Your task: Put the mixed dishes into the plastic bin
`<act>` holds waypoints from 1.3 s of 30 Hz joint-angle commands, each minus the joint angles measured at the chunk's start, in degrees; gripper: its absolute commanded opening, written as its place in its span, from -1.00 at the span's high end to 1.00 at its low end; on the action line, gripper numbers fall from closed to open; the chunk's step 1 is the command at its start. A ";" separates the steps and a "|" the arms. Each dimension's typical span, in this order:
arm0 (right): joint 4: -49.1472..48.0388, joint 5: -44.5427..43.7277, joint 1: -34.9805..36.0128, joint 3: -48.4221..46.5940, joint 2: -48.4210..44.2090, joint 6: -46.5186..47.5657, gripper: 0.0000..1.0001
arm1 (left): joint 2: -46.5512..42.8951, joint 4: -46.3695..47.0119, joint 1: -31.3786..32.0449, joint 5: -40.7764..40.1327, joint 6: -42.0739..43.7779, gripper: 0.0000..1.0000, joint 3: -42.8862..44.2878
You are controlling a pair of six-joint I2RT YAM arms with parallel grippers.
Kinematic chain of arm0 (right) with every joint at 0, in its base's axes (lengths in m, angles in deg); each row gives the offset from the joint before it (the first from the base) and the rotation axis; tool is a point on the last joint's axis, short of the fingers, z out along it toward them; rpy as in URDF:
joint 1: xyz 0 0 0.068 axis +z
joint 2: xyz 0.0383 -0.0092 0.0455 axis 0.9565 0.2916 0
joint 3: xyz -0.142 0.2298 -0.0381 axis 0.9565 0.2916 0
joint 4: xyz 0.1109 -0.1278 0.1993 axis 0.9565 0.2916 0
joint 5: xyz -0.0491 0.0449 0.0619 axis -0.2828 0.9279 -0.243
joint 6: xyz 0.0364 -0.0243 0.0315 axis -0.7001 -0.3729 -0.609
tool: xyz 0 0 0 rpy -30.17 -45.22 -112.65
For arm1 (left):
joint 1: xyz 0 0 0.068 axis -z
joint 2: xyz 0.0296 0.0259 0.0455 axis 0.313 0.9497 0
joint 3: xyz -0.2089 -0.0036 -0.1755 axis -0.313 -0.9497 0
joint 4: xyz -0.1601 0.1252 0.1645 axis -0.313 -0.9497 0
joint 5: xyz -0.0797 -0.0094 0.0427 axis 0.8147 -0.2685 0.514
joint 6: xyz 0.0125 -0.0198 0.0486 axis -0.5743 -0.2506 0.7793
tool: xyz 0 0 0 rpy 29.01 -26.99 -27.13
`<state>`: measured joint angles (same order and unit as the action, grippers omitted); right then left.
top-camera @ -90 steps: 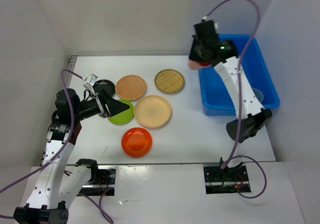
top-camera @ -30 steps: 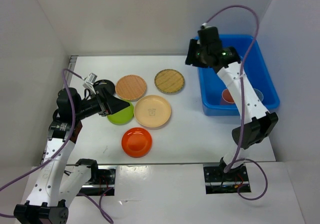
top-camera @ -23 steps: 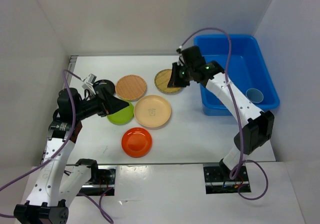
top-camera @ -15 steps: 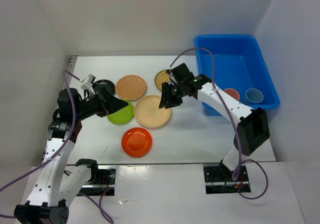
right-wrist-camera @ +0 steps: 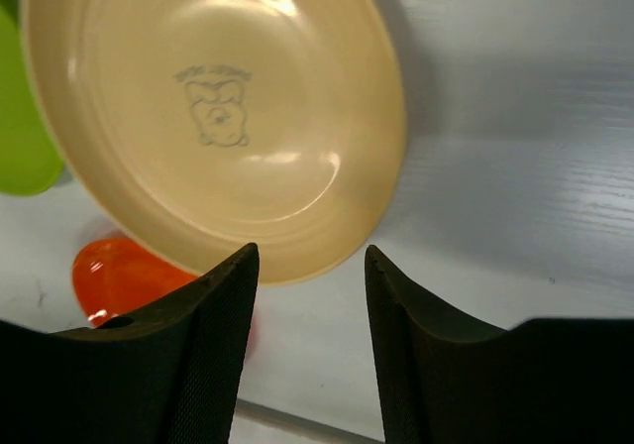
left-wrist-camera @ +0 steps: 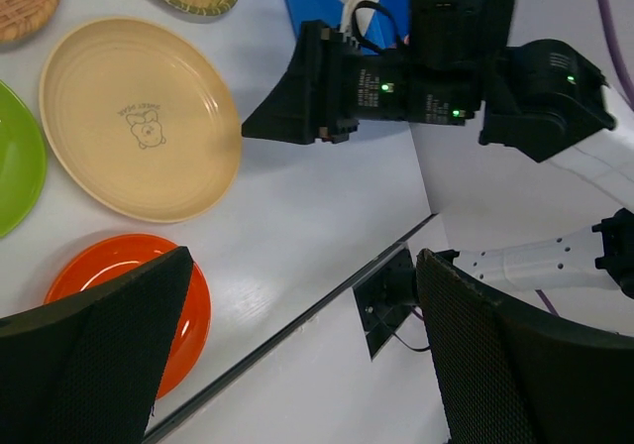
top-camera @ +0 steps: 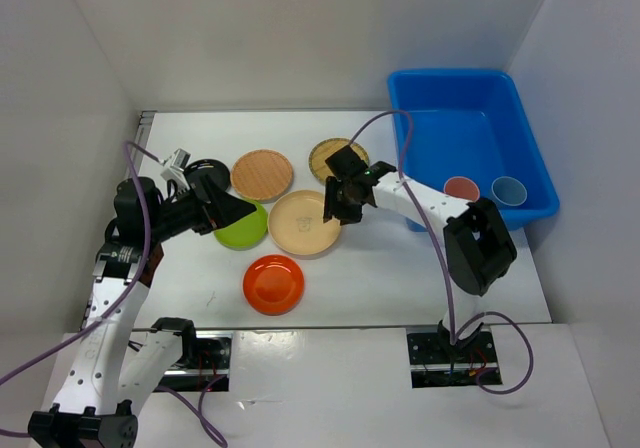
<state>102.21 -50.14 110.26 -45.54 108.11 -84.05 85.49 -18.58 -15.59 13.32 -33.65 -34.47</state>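
I'm hovering the right gripper (right-wrist-camera: 309,264), fingers apart, over the cream plate's (right-wrist-camera: 218,117) rim mid-desk, possibly touching it.

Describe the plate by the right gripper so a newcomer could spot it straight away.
Left of the blue bin, round plates cluster on the table. The cream plate is the largest, in the middle. It alone has a small animal drawing at its centre.

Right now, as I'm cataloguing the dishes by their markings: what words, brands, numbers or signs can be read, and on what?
Round cream plate: a small printed animal figure with an arc of tiny lettering above it, too blurred to read.
No other text shows in any view.
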 commanded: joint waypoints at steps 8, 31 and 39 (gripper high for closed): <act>-1.59 -9.15 -0.03 -2.98 6.36 -0.46 -0.08 | -1.12 0.77 -0.37 -0.67 0.36 -1.00 1.92; -3.18 -8.62 -0.03 -0.79 12.34 -0.98 0.71 | -1.12 0.77 -0.37 -1.72 0.89 -1.00 1.92; 6.74 -11.17 -1.09 -5.53 5.76 1.48 1.00 | -1.12 0.77 -0.37 -2.25 1.41 -1.00 2.45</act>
<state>101.55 -57.31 109.76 -48.12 118.86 -84.90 85.03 -18.58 -15.59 11.40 -33.32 -34.45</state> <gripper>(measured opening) 0.115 0.999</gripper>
